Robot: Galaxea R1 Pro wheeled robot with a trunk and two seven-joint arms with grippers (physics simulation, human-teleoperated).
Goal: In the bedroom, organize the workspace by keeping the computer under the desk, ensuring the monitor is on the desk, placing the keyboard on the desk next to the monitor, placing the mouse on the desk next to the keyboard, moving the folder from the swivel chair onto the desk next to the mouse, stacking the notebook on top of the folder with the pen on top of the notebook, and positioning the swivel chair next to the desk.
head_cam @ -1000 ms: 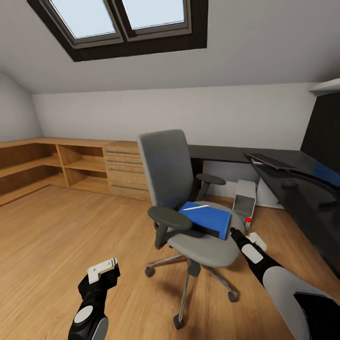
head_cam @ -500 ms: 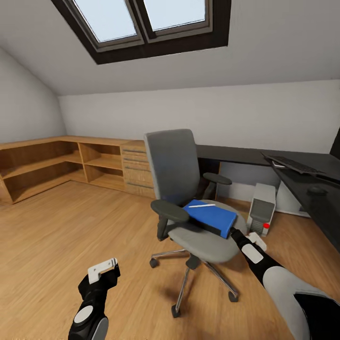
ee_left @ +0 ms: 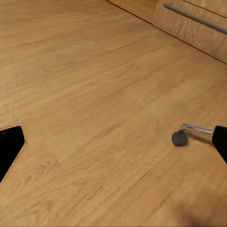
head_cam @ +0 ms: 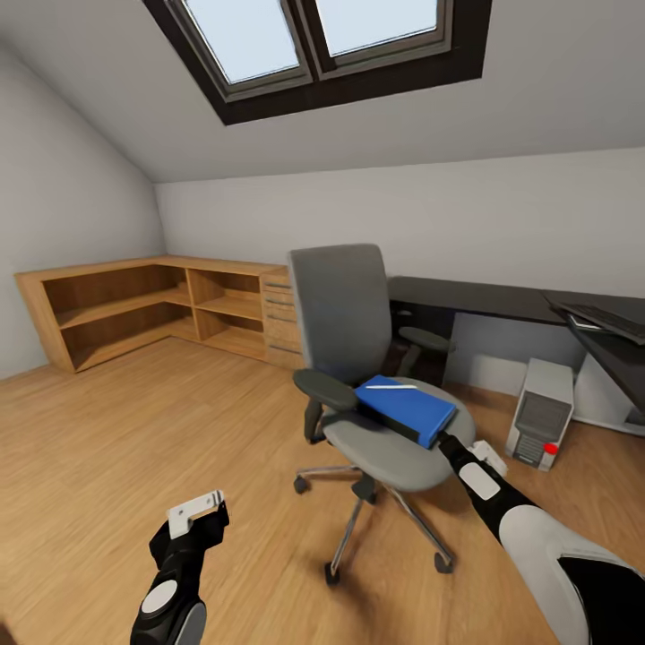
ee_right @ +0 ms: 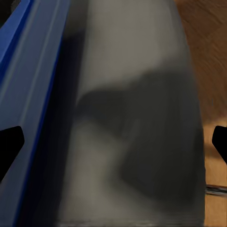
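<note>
Blue folder [head_cam: 408,408] on the swivel chair [head_cam: 358,358] meets the outstretched right pincer [ee_right: 113,142], its jaws spread.

The keyboard [head_cam: 602,320] runs off the head view's right edge; the desk [head_cam: 502,300] likewise; the right gripper's [head_cam: 445,442] jaws sit too small to judge.

one swivel chair [head_cam: 358,358], one folder [head_cam: 408,409], one computer [head_cam: 540,414]
</note>
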